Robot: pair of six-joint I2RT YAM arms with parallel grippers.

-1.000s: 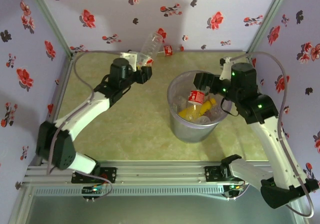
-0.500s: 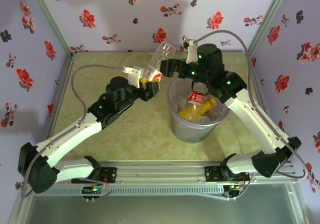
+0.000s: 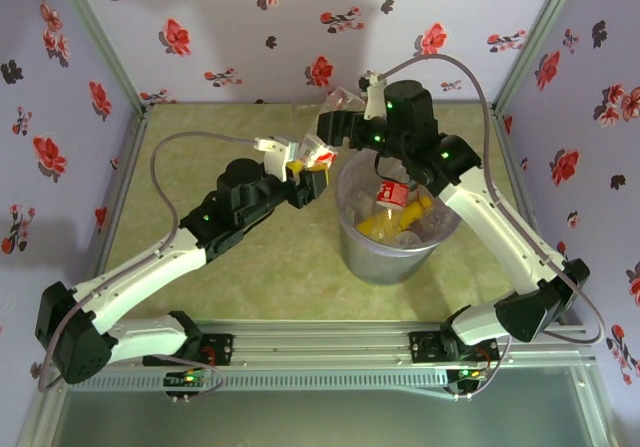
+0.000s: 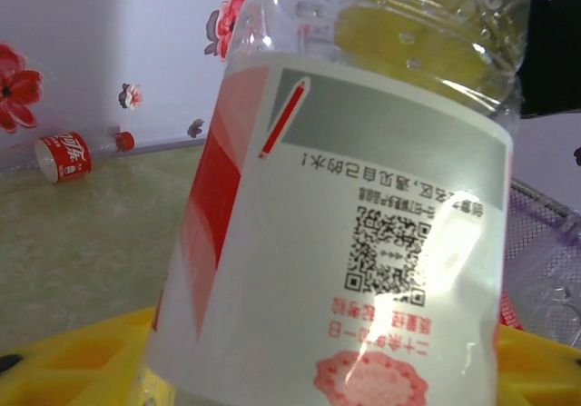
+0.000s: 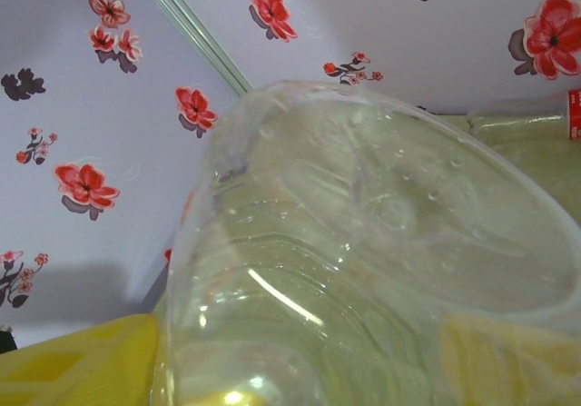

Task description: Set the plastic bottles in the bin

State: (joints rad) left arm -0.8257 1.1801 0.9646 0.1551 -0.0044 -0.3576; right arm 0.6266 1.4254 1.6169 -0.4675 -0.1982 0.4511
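While the left end effector clamps a bottle, the bin sits just below-right. Can't tell for the right end effector.

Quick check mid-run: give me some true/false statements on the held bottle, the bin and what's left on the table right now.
1. The left end effector grips a clear bottle with a red-and-white label. True.
2. The bin is empty. False: it holds several bottles, a yellow bottle among them.
3. The bin lies on its side. False: it stands upright on the table.
4. A small red-labelled bottle lies on the table by the far wall. True.
5. The clear bottle is already inside the bin. False: in the top view it is held outside the bin's left rim.
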